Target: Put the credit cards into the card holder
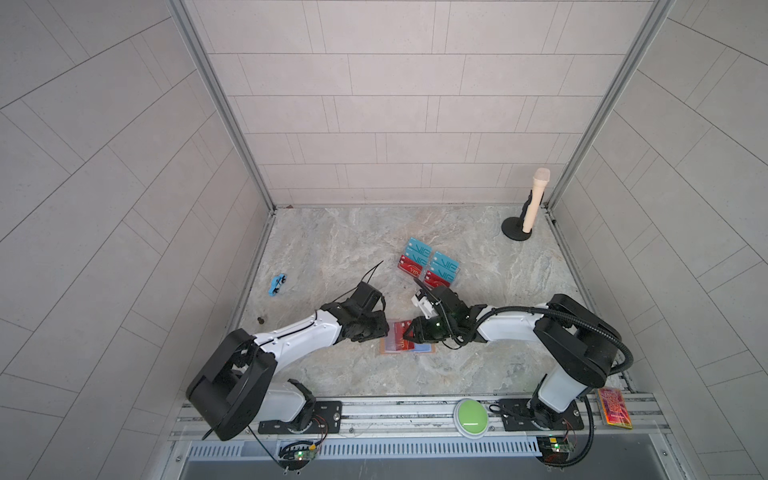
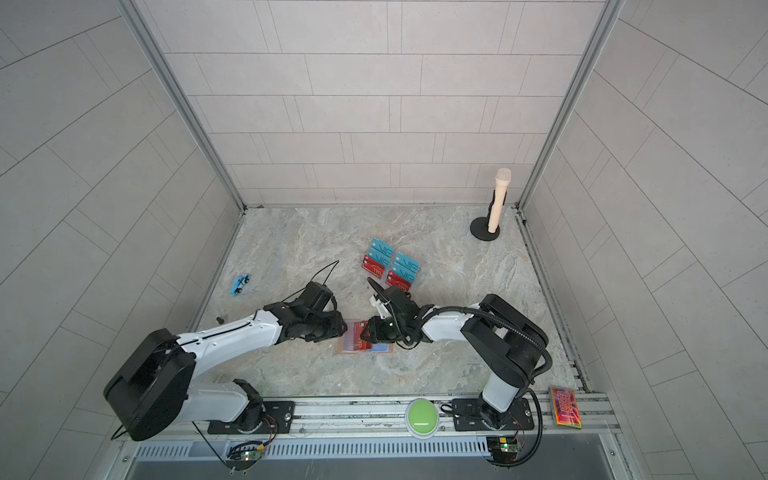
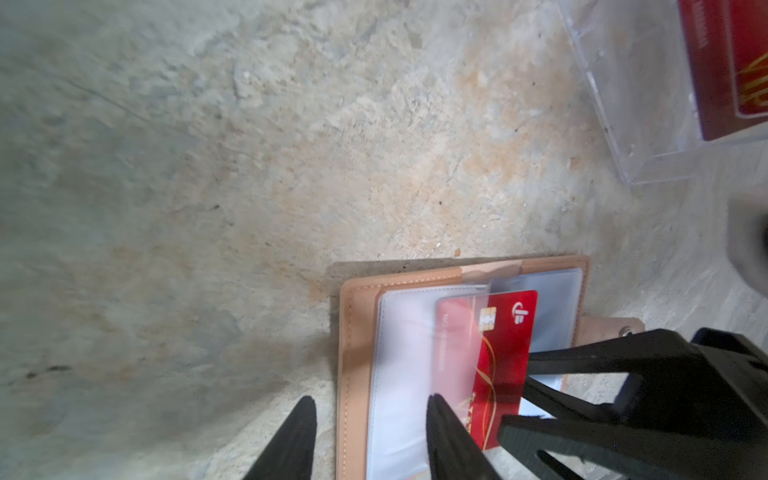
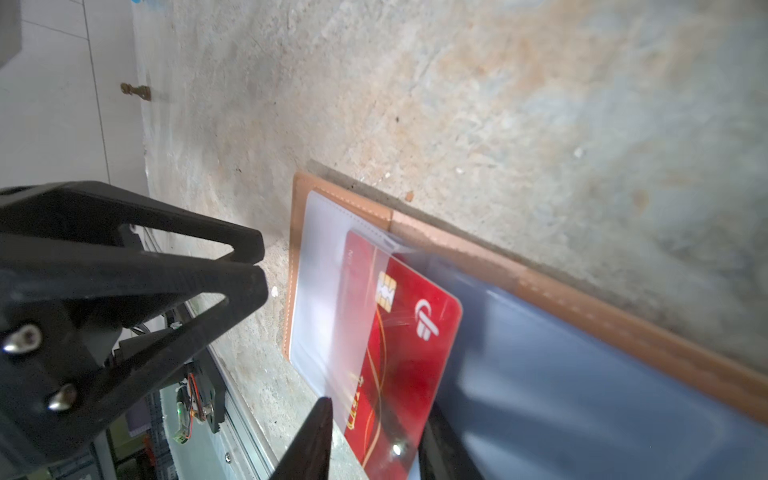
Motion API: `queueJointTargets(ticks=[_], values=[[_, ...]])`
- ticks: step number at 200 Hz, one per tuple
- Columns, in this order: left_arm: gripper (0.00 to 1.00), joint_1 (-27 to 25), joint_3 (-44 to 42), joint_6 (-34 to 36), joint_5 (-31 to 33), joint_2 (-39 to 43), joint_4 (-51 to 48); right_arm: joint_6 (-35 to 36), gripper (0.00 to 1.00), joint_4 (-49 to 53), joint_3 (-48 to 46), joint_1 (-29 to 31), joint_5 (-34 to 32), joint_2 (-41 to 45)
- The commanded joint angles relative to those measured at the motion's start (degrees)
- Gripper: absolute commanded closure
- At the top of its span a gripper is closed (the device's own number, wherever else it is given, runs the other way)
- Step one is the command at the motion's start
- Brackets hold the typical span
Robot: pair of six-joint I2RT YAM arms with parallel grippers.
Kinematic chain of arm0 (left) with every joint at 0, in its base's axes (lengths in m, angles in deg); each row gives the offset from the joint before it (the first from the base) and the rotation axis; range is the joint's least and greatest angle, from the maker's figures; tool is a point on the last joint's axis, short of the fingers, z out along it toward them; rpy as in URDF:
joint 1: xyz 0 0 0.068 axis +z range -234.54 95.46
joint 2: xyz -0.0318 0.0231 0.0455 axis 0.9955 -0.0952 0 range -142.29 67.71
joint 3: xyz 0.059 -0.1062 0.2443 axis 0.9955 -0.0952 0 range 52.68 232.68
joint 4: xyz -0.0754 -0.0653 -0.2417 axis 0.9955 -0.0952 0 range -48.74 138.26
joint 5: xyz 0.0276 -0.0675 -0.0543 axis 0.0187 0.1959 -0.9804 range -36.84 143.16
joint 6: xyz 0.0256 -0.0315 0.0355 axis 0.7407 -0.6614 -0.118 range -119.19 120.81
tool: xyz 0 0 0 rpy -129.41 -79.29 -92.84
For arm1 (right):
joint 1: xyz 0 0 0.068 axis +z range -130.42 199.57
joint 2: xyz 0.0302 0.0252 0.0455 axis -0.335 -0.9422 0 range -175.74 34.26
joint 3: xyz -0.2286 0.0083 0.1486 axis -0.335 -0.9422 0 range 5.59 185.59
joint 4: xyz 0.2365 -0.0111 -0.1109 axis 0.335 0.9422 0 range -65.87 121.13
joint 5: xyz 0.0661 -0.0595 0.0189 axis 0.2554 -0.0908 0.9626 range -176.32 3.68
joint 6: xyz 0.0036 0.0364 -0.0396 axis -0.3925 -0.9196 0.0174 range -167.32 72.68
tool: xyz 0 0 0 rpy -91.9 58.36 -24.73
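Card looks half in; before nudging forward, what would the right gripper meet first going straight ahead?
Probably the red card, between the open fingers of the right gripper, half inside the card holder.

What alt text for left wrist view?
An open tan card holder lies on the marble table with a red card partly slid under its clear sleeve. The left end effector hovers over its edge, fingers parted, and the right end effector reaches in at the card's exposed edge. A corner of a clear stand shows too.
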Motion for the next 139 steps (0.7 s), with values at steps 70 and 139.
queueJointTargets(ticks=[70,139], values=[[0.58,0.1,-7.7,-3.4,-3.3,0.5,13.1,3.2,0.61,13.7,9.3,4.5,-3.8,-4.0],[0.59,-0.1,-9.1,-4.6,-3.9,0.7,15.1,4.7,0.61,17.4,14.5,5.6,-5.2,-6.6]])
